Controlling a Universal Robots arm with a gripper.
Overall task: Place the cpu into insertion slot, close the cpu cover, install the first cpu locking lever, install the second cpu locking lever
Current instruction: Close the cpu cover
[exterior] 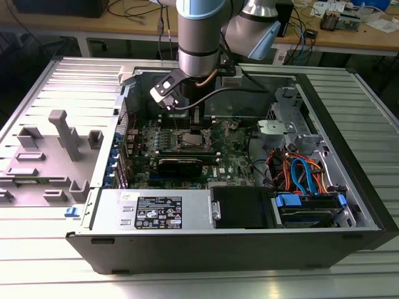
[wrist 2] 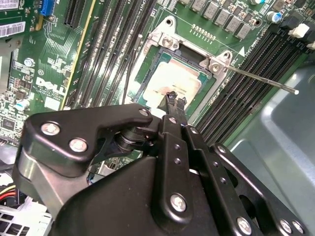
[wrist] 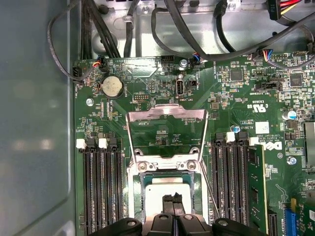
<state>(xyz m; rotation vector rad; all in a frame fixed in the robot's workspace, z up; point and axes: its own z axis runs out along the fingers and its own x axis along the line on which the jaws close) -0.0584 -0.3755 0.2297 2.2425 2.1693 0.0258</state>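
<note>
Fingers (wrist: 168, 203) pressed together, nothing visible between them; gripper (wrist: 172, 200) tip sits right at the edge of the cpu (wrist: 167, 192), can't tell if it's touching or just above. Same in the second wrist view: gripper (wrist 2: 175, 100) closed, tip over the near edge of the cpu (wrist 2: 173, 81). Cpu lies flat in the insertion slot (wrist: 139, 194), silver top up, square to the socket frame. The cpu cover (wrist: 166, 114) is flipped open, standing up from the hinge side of the socket, green board showing through its cut-out. One thin locking lever (wrist: 208, 189) runs alongside the socket, unlatched; in the second wrist view that lever (wrist 2: 261, 81) sticks out from a socket corner across the memory slots (wrist 2: 246, 73). Black memory slots (wrist: 101, 187) flank the socket on both sides, all on the green motherboard (wrist: 236, 98). Coin battery (wrist: 111, 86) sits beyond the cover, black cables (wrist: 197, 34) past the board edge. In the exterior view my arm (exterior: 198, 37) reaches straight down into the open computer case (exterior: 249, 249), over the motherboard (exterior: 187, 159). Orange and blue drive cables (exterior: 299, 171) lie toward the exterior view's right, a grey fixture (exterior: 65, 134) on the table toward its left.
</note>
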